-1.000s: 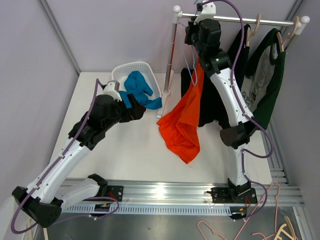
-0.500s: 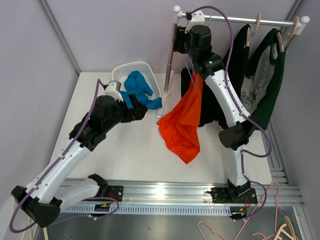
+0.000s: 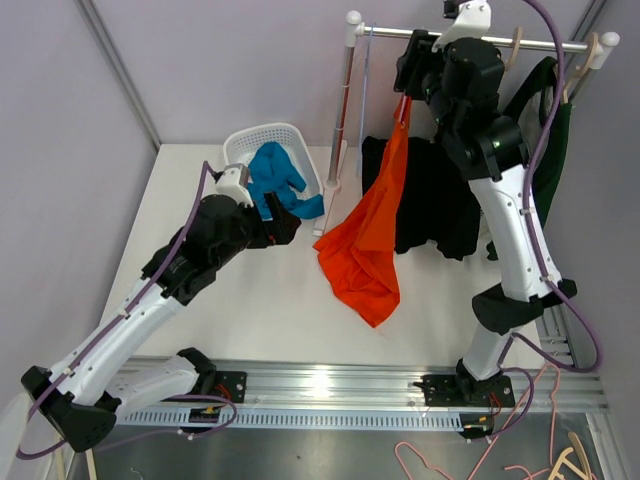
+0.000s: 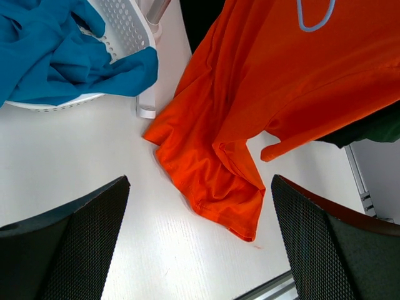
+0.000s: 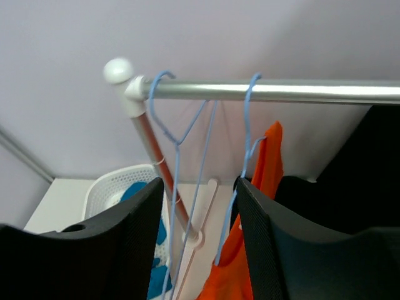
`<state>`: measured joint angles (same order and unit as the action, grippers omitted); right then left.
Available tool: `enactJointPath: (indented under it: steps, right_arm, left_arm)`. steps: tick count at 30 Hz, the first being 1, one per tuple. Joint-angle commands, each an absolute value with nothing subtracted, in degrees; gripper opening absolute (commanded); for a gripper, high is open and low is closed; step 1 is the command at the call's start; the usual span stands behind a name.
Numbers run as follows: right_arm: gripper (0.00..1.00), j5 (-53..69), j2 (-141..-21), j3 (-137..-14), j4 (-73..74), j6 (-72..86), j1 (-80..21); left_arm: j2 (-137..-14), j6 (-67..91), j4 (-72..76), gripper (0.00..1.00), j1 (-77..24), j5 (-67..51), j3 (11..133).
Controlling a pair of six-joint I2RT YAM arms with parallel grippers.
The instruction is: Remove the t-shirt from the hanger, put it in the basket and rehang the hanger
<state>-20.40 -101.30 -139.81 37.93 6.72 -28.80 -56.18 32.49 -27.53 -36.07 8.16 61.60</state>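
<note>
Shirt [image 3: 375, 250] hangs lengthwise from hanger [image 5: 244, 144], just ahead of right gripper [image 5: 199, 200], parted and empty; left gripper [image 4: 199, 187], wide open, faces its lower end.

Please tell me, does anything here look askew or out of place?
Yes. The orange t-shirt hangs lopsided from its blue hanger, and its lower end lies crumpled on the table. A blue garment also spills over the rim of the white basket.

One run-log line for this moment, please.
orange t-shirt: on blue hanger, hem on table | left claw: open | right claw: open, by rail
</note>
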Motion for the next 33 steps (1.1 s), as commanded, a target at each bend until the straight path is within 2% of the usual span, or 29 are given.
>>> enactJointPath:
  steps: [1, 13, 14, 16, 18, 19, 20, 21, 22, 33]
  right_arm:
    - [0.54, -21.2, -108.7, -145.9, 46.5, 9.5, -25.3]
    - [0.51, -15.7, -116.1, -147.6, 44.6, 12.9, -21.4]
    - [0.42, -16.2, -116.4, -147.5, 44.7, 12.9, -21.4]
    - [0.38, -18.7, -117.1, -147.1, 44.6, 12.5, -21.4]
    - [0.27, -20.7, -117.3, -146.7, 44.3, 12.0, -21.4]
    - [0.24, -22.7, -117.2, -146.3, 43.4, 10.8, -21.8]
    - [0.17, -23.8, -116.3, -145.2, 42.6, 10.1, -22.1]
    - [0.03, -24.9, -115.9, -144.8, 41.1, 9.4, -22.4]
    - [0.0, -25.9, -115.5, -144.7, 40.7, 8.5, -22.7]
    - [0.0, -32.2, -111.2, -147.8, 33.7, -4.7, -28.0]
  left_arm:
    - [-55.5, 31.6, -26.9, 0.99, -36.8, 9.5, 63.4]
    - [-54.6, 30.5, -27.2, 0.99, -36.9, 10.6, 63.1]
    - [-54.5, 30.3, -27.1, 0.99, -36.9, 10.7, 62.9]
    - [-54.7, 30.2, -27.2, 1.0, -36.9, 10.8, 62.9]
    - [-54.7, 30.3, -27.0, 1.0, -36.9, 10.8, 62.8]
    - [-54.7, 30.2, -26.9, 1.0, -36.9, 10.8, 62.7]
    - [-54.4, 30.3, -26.8, 0.99, -36.9, 10.8, 62.5]
    - [-54.3, 30.2, -26.5, 1.0, -36.9, 10.8, 62.3]
    - [-54.2, 30.2, -26.3, 1.0, -37.0, 10.8, 62.2]
    - [-55.2, 28.1, -26.5, 0.99, -39.5, 12.9, 65.0]
